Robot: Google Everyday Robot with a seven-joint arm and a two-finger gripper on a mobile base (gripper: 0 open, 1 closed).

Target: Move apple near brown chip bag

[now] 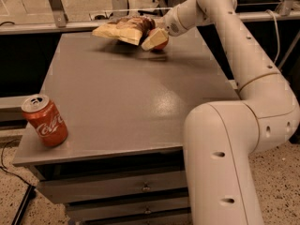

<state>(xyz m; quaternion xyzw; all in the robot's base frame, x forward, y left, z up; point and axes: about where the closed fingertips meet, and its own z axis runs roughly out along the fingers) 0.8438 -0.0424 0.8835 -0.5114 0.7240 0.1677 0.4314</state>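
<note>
The brown chip bag (123,28), pale yellow-tan with a dark brown patch, lies at the far edge of the grey table (131,93). My gripper (155,37) reaches in from the right and is right beside the bag's right end. Its pale fingers (153,39) are open by the small red-orange apple (161,43), which shows only partly behind them. The apple sits just above or on the tabletop, close against the bag.
A red Coca-Cola can (45,120) stands upright at the table's near left corner. My white arm (234,125) rises at the table's right side and arches over the far right corner. Drawers sit under the tabletop. A metal rail runs behind the table.
</note>
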